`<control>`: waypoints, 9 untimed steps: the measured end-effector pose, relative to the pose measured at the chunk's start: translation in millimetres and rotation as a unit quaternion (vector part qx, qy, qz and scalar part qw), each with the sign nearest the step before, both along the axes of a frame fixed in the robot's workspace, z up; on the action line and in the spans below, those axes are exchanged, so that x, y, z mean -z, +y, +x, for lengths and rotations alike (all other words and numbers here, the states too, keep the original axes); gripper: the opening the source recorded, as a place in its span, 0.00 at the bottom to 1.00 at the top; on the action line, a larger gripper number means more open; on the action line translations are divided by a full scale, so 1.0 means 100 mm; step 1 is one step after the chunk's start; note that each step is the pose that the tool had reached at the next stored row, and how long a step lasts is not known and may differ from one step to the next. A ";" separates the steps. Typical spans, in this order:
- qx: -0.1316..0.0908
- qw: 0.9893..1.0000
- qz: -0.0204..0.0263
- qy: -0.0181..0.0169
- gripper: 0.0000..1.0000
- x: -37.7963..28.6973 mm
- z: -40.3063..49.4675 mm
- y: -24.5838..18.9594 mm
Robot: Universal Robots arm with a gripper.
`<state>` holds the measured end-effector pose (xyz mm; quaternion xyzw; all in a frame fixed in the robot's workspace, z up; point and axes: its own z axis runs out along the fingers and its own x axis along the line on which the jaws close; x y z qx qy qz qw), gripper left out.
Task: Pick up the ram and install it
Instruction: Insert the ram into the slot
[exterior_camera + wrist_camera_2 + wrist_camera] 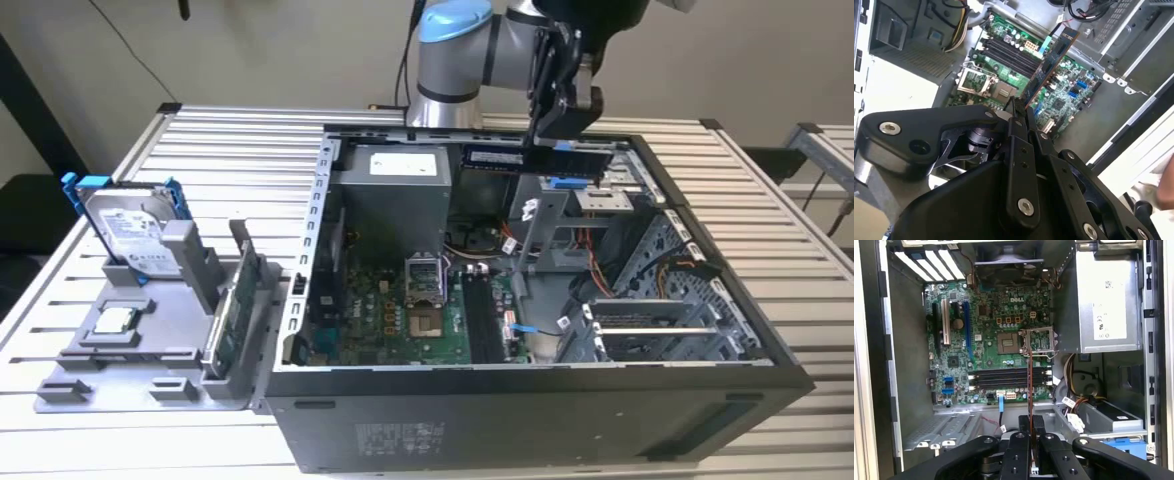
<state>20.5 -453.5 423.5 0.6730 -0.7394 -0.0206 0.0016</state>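
While hanging above open case (534, 410), fingers (1016, 145) pinch ram (1051, 60): slim, flat, dark strip

arm (441, 95): silver tube; light-blue joint cap (455, 22) | gripper (1016, 107): black linkage bars; silver screws (1025, 205)

Middle of ram (1051, 62) held between fingers of gripper (1016, 107); top of arm (447, 70) cut off by the exterior view's upper edge.

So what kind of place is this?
Probably a robot lab or workshop bench: an open computer case sits on a slatted metal table, a robot arm holds the ram above it, and a hard drive stands in a grey holder.
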 end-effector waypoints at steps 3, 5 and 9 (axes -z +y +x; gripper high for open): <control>0.015 1.000 0.000 0.000 0.14 0.001 0.000 0.000; 0.029 1.000 0.000 0.000 0.14 0.001 0.000 0.000; 0.059 0.998 0.000 0.000 0.14 0.000 0.000 0.000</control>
